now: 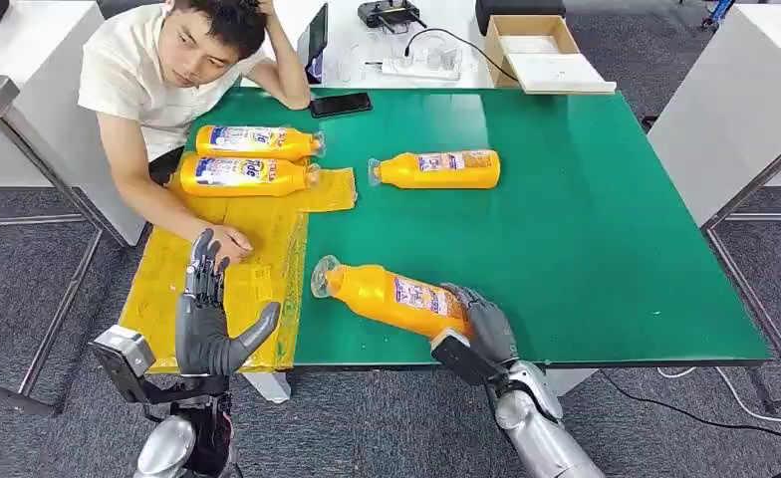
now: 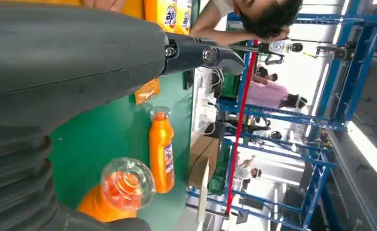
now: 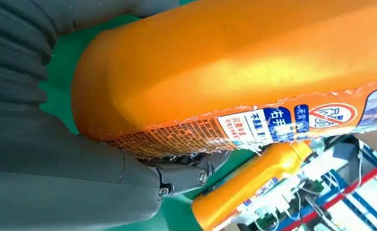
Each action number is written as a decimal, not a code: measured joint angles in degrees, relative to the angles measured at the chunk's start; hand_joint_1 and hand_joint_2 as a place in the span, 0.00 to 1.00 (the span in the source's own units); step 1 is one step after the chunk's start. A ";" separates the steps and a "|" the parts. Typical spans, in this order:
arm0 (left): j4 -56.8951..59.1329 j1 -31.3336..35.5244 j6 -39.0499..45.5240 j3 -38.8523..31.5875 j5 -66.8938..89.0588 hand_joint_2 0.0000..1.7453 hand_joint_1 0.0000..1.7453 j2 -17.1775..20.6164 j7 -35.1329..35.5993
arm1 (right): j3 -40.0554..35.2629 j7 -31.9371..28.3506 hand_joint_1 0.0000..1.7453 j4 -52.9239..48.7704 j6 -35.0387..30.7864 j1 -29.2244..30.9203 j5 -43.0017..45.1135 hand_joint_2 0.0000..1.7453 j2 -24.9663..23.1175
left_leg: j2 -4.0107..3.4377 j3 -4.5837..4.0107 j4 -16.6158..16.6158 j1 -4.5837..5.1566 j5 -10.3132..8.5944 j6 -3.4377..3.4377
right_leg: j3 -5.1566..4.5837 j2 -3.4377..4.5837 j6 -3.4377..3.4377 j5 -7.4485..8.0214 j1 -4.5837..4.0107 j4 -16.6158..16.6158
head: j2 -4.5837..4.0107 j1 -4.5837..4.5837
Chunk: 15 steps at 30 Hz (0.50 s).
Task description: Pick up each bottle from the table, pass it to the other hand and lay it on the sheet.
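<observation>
My right hand [image 1: 478, 321] grips the base end of an orange bottle [image 1: 391, 295] near the green table's front edge, its clear cap pointing left; the same bottle [image 3: 234, 67] is close up in the right wrist view. My left hand [image 1: 210, 321] is open, fingers upright, over the yellow sheet [image 1: 257, 261], left of that cap. Two orange bottles [image 1: 255, 141] [image 1: 242, 175] lie side by side at the sheet's far end. A further orange bottle [image 1: 438, 169] lies alone on the green table [image 1: 586, 229]. The left wrist view looks past the hand [image 2: 56, 62] at the held bottle's cap [image 2: 127, 184].
A person sits at the table's far left corner, one hand [image 1: 229, 242] resting on the sheet close to my left fingertips. A black phone [image 1: 341, 104] lies at the far edge. Behind it are a white table with cables and a cardboard box [image 1: 532, 40].
</observation>
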<state>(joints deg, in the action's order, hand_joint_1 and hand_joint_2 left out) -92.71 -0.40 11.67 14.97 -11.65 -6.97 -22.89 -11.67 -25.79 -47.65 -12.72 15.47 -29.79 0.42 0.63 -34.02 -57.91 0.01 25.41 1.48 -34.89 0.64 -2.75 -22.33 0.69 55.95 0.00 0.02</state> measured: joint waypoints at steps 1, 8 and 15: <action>-0.18 -0.14 0.09 0.00 0.00 1.00 0.00 0.00 -0.02 | 0.09 -0.02 1.00 -0.55 0.00 -0.31 0.00 1.00 -0.09 | 0.00 0.00 0.00 0.03 0.00 0.00 | 0.00 0.00 0.00 0.00 0.03 0.00 | 0.00 0.02; -2.08 -1.77 -0.61 0.46 -0.20 1.00 0.00 0.26 -0.48 | 1.35 -3.56 1.00 -8.69 -1.01 -4.91 7.63 1.00 -1.90 | 0.00 -0.03 0.00 0.08 0.01 0.01 | -0.06 0.00 -0.02 -0.01 0.08 0.00 | 0.00 0.00; -2.52 -2.26 -3.61 2.84 2.69 1.00 0.00 1.14 -1.33 | -0.87 -3.19 1.00 -15.65 0.55 -7.98 9.31 1.00 -3.87 | -0.03 -0.11 0.01 0.06 0.02 0.00 | -0.16 0.01 0.00 -0.02 0.05 0.00 | -0.02 0.02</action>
<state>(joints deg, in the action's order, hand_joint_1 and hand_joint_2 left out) -95.23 -2.65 8.07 17.81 -8.96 -5.84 -24.22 -12.54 -28.98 -63.30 -12.17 7.49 -20.48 -3.45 0.60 -34.13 -57.89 0.07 25.42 1.48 -35.05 0.65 -2.75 -22.35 0.74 55.95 -0.02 0.04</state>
